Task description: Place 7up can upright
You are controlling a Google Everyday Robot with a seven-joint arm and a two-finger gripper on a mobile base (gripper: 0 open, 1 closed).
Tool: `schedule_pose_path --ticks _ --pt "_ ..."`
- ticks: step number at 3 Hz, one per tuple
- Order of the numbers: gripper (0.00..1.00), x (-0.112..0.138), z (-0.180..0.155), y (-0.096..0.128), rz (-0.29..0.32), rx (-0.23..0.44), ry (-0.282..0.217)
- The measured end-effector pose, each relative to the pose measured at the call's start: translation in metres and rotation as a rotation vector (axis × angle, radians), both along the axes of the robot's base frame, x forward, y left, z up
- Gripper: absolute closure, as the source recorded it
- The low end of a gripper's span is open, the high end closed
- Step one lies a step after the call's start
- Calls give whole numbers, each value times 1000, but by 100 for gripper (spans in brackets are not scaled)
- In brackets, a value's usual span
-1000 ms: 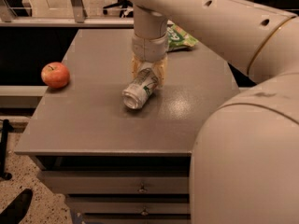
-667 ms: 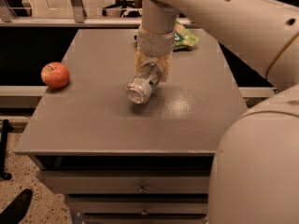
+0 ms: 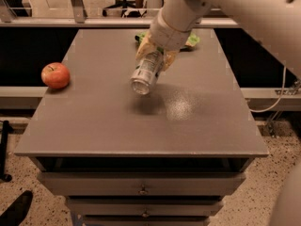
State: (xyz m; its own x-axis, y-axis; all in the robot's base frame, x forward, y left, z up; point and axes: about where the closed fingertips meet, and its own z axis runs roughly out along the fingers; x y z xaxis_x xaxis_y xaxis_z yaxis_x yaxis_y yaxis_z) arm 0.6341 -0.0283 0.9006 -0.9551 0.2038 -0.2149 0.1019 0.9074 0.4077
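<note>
7up can (image 3: 146, 73), gripper (image 3: 155, 59) higher over table (image 3: 94, 124)

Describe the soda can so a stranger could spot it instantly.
On the grey table, look near the far middle, where the tool grips the can tilted above the top. It's silver metal, unlike the red apple at left and green bag behind.

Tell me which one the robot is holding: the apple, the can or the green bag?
The 7up can. The gripper clamps it, tilted, above the table, while the apple and the green bag lie on it untouched.
</note>
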Motion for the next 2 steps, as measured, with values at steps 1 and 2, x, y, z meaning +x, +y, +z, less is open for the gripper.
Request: schedule_pose_path --ticks 1,2 --pt "100 4 21 -6 65 186 -151" --pt "100 6 48 -32 130 358 -297"
